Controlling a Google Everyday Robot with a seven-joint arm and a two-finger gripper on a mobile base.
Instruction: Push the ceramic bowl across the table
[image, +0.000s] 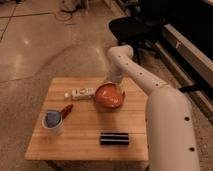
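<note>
One orange-red ceramic bowl (108, 96) sits toward the far edge of the wooden counter (85, 127), just right of a lying white bottle (80, 93), with the end effector (116, 86) at its far-right rim, wide or narrow I cannot tell.

A wooden table (85, 131) is carrying a ceramic bowl (108, 96), white bottle (80, 93), cup (52, 121), red object (66, 110) and black bar (114, 138), with the gripper (117, 86) at the bowl's far rim.

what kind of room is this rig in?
Probably an office or lab space: black office chair, cables on the polished speckled floor, a wooden table. The gripper sits at the far rim of the ceramic bowl.
</note>
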